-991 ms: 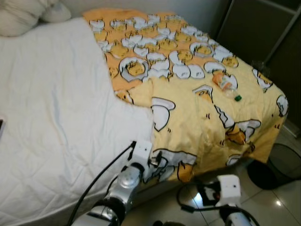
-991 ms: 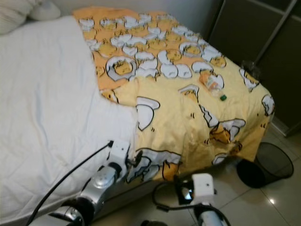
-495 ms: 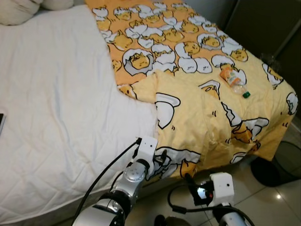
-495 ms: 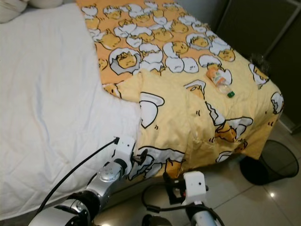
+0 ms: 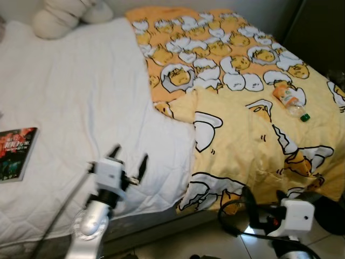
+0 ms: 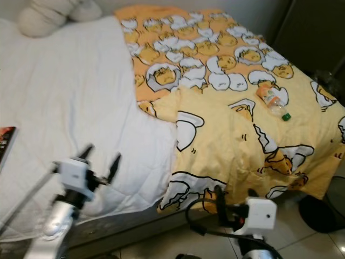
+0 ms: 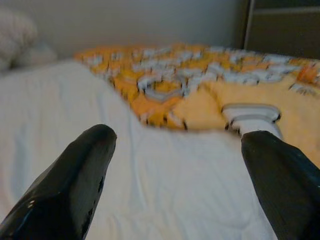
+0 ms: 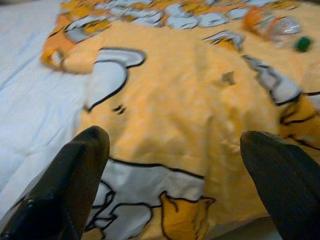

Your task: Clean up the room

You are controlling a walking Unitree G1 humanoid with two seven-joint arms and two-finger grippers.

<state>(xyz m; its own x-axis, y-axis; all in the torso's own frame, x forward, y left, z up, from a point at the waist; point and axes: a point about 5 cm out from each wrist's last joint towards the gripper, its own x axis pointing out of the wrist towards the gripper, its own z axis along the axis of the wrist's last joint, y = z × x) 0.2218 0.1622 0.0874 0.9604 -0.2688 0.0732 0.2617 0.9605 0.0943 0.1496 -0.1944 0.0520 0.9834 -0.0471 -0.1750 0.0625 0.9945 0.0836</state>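
Looking down at the bed, we see our left end effector raised over the white sheet near the bed's front edge, its two black fingers spread wide with nothing between them. Our right end effector sits low at the foot of the bed, at about 5 o'clock in the head view, just in front of the hanging edge of the yellow duvet; its fingers are likewise spread apart and empty.

We count the plastic bottle as the thing to tidy: it lies on its side on the duvet, orange label up, green cap pointing toward the bed's near right corner. From the left end effector it lies at roughly 2 o'clock, well apart, across the fold where duvet meets sheet. From the right end effector it lies at about 12 to 1 o'clock, also well apart, up on the bed surface.

We also see a book with a dark red cover lying flat on the sheet at about 9 o'clock from the left end effector, and a cream pillow at the bed's far end, near 11 o'clock. A dark waste bin stands on the tiled floor at the right edge.
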